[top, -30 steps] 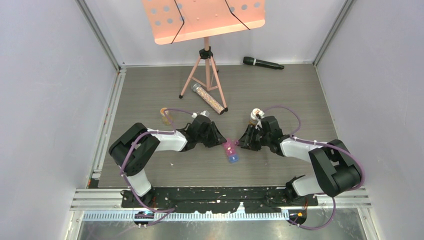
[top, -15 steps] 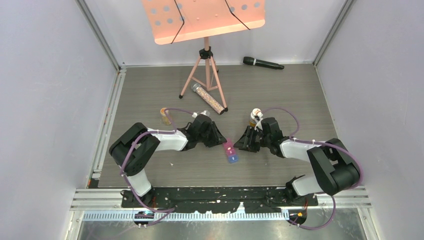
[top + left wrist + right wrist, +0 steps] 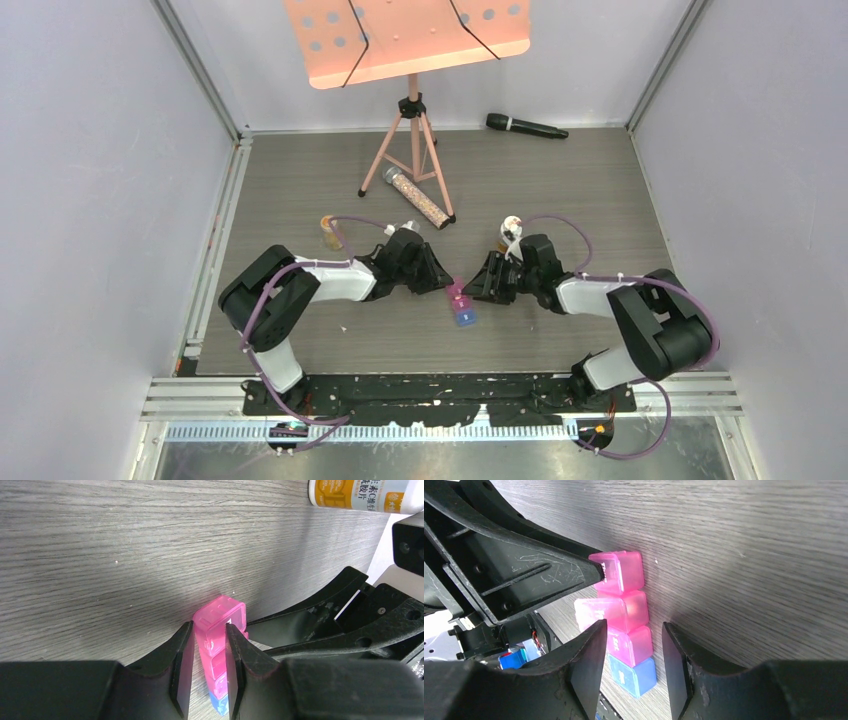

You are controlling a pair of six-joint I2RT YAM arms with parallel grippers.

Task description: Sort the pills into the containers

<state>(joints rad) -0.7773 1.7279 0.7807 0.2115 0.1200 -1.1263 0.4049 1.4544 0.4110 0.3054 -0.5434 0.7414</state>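
Where the two arms meet, near the middle of the table (image 3: 560, 190), the box (image 3: 462, 306) lies flat. It is a short strip running from pink to blue, with the blue end nearest the bases. The left gripper (image 3: 447, 287) is on its left and the right gripper (image 3: 476, 291) on its right. Over the last second the right arm has edged left toward the box, while the box and the left arm have hardly shifted. One bottle (image 3: 328, 230) stands just beyond the left forearm and another (image 3: 511, 229) just beyond the right wrist.

From the left wrist, the left fingers (image 3: 184, 650) are clamped on the pink end, one on each side. A pink piece stands up just past their tips (a raised lid or the end cell, I cannot tell which). The right gripper's black fingers lie close on its right.

From the right wrist, the right fingers (image 3: 591, 650) stand apart and straddle the strip's pink and blue cells. There is a gap on both sides, so nothing is gripped. These jaws have widened in the last second.

I judge the left arm is steadying the box so the right can work a lid. No pills show in any view, so the sorting itself looks barely begun.
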